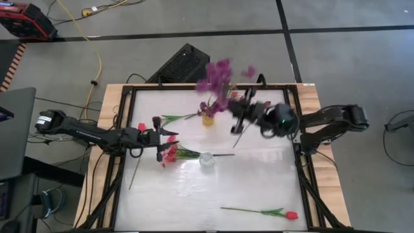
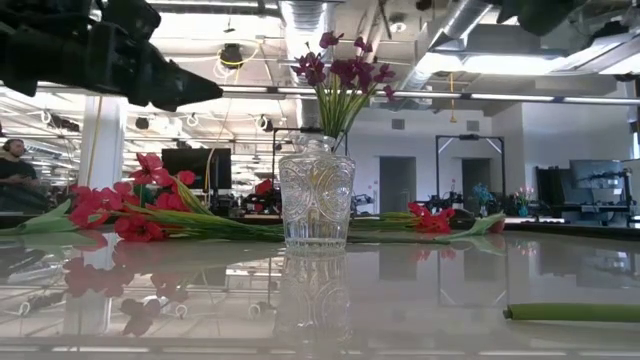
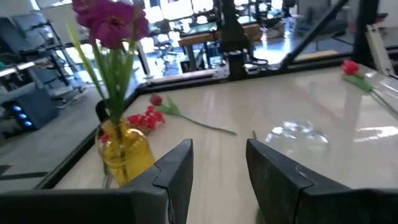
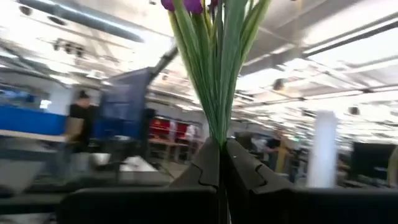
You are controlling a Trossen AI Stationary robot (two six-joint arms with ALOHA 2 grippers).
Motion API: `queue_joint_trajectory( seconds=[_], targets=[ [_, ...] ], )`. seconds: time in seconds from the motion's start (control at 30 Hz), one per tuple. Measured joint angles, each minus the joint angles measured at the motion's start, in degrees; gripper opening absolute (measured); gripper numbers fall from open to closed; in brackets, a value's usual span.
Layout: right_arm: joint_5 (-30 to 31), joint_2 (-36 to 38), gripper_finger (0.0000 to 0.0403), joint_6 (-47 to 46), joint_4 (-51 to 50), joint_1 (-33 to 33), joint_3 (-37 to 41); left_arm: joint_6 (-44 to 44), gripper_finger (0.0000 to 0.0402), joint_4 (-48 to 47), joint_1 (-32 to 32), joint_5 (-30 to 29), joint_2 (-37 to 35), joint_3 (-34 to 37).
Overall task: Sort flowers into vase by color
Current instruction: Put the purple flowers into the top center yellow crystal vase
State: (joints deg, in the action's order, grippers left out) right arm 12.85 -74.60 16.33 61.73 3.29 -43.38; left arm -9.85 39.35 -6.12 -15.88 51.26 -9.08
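My right gripper (image 1: 237, 115) (image 4: 219, 163) is raised over the table's far middle, just right of a small yellow vase (image 1: 207, 120) (image 3: 124, 151), and is shut on a bunch of purple flowers (image 1: 218, 76). Magenta-purple blossoms (image 3: 111, 20) stand in the yellow vase. A clear cut-glass vase (image 1: 207, 159) (image 2: 315, 198) stands upright in the table's middle. A red-pink spray (image 1: 171, 154) (image 2: 130, 205) lies flat on the table to its left. My left gripper (image 1: 162, 137) (image 3: 217, 174) hovers open over that spray. A red tulip (image 1: 291, 215) lies near the near right corner. My right gripper pinches several green stems (image 4: 217, 127) of the purple bunch together between its two fingers, which lie across the stems. The blossoms (image 4: 186, 5) stand beyond the fingers. The stems' lower ends (image 1: 237, 141) trail out on the other side. The bunch is lifted clear of the table.
Another flower (image 1: 176, 118) lies on the table left of the yellow vase, and a red bloom (image 1: 141, 127) sits by the left arm. A black frame (image 1: 301, 155) rims the table. A person (image 4: 78, 127) stands in the room beyond. Bare tabletop lies at the near left.
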Motion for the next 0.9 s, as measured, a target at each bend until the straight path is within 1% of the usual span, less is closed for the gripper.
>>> queue_joint_trajectory(
  seconds=[0.13, 0.27, 0.4, 0.47, 0.53, 0.6, 0.77, 0.8, 0.9],
  targets=[
    [-5.02, 3.48, 0.0029, -4.95, -4.42, 11.31, 0.0, 0.49, 0.0139, 2.95, 1.42, 0.02, 1.94, -0.01],
    [-7.47, 3.87, 0.0029, -9.75, -7.98, 23.49, 0.0, 1.79, 0.0139, 2.63, 1.72, 0.15, 2.37, -0.02],
    [-12.93, -0.64, 0.0029, -18.59, -5.05, 33.86, 0.0, -0.66, 0.0139, 3.48, 1.74, 0.1, 2.37, -0.02],
    [-14.17, -4.61, 0.0029, -22.67, -2.08, 37.04, 0.0, -1.86, 0.0139, 4.86, 1.74, 0.02, 2.35, -0.02],
    [-14.57, -8.86, 0.0029, -27.12, 2.71, 39.06, 0.0, -3.05, 0.0139, 5.36, 1.74, 0.02, 2.35, -0.02],
    [-14.83, -13.39, 0.0029, -31.62, 9.2, 39.72, 0.0, -4.16, 0.0139, 5.32, 1.74, -0.61, 2.35, -0.02],
    [-15.12, -23.81, 0.0029, -41.32, 26.56, 37.67, 0.0, -4.53, 0.0139, 5.22, 1.74, -2.73, 2.35, -0.02],
    [-15.14, -25.08, 0.0029, -42.03, 28.17, 37.0, 0.0, -4.66, 0.0139, 5.23, 1.74, -2.93, 2.35, -0.02],
    [-14.79, -27.57, 0.0029, -40.6, 27.34, 34.47, -0.3, -5.59, 0.0139, 5.22, 1.74, -2.94, 2.35, -0.04]
  ],
)
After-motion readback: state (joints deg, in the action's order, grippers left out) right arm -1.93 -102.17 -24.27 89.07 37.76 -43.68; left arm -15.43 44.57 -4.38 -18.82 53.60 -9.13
